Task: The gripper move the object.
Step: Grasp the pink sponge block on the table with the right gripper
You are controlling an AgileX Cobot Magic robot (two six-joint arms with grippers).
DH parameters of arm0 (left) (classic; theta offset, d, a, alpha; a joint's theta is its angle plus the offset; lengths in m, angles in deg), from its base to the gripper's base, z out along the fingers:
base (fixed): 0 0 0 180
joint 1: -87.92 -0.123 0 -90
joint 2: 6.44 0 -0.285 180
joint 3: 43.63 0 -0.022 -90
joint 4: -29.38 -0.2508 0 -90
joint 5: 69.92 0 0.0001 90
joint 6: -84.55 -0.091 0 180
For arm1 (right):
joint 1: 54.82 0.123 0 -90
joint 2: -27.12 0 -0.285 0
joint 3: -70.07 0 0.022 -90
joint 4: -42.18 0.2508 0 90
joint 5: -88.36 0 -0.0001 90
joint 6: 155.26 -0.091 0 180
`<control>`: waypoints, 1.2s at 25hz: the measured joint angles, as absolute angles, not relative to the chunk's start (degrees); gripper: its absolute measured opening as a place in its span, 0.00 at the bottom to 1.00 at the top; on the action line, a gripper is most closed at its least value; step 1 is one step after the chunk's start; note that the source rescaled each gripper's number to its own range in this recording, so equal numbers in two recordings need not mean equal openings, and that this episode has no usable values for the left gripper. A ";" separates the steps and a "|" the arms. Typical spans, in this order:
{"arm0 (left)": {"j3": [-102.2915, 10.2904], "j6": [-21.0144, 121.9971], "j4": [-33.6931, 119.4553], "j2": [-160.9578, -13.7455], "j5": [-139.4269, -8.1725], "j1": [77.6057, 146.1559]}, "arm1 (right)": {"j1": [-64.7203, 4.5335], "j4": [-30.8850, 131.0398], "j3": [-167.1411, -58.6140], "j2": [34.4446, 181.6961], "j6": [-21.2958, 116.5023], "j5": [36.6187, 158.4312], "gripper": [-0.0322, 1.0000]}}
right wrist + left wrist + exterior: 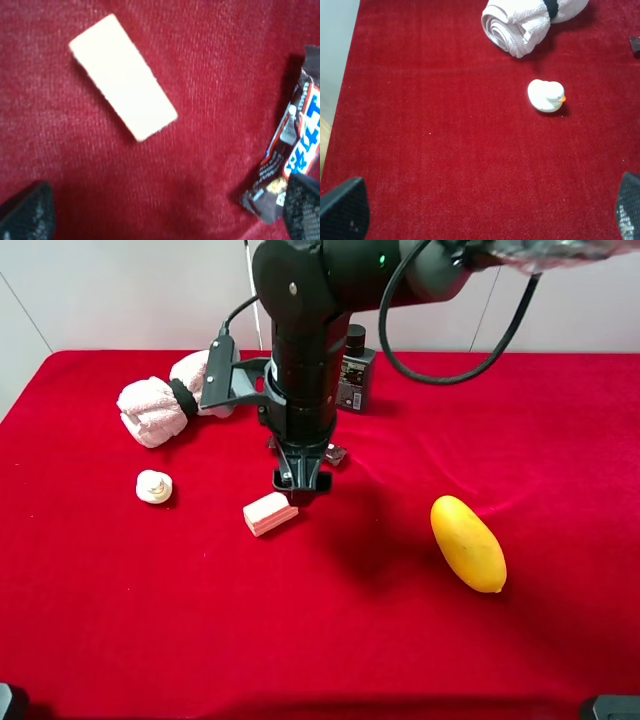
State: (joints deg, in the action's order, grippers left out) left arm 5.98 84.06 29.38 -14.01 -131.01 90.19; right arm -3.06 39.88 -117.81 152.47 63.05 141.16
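right gripper (301,480) hung w/ fingers spread wide, nothing held, tips just beside the object (270,513), which lay flat on red cloth (350,640). block looked stiff, light, prob a bit slick; best pinched across its narrow width, mid-length

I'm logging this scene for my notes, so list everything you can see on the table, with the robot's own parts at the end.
red cloth: one, red, covers the tabletop
rolled towel: one, pale pink with a black band, far left
rubber duck: one, white with an orange beak, in front of the towel
soap-like block: one, pale pink, centre, just left of the right gripper's tips
snack bar: one, dark wrapper with red, white and blue print, beside the right gripper
bottle: one, black with a label, at the back behind the arm
mango: one, yellow, right of centre
right gripper: one, black, open, low over the cloth
left gripper: one, black, open, only its fingertips show
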 joint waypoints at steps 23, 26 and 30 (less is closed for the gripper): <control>5.98 84.06 29.38 -14.01 -131.01 90.19 | -2.37 40.50 -117.86 159.81 63.10 135.17 1.00; 5.98 84.06 29.38 -14.01 -131.01 90.19 | -2.37 40.55 -117.86 160.67 63.10 134.57 1.00; 5.98 84.06 29.38 -14.01 -131.01 90.19 | -2.37 40.68 -117.86 161.30 63.10 133.85 1.00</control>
State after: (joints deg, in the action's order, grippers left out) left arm 5.98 84.06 29.38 -14.01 -131.01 90.19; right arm -2.37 40.68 -117.86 161.30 63.10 133.85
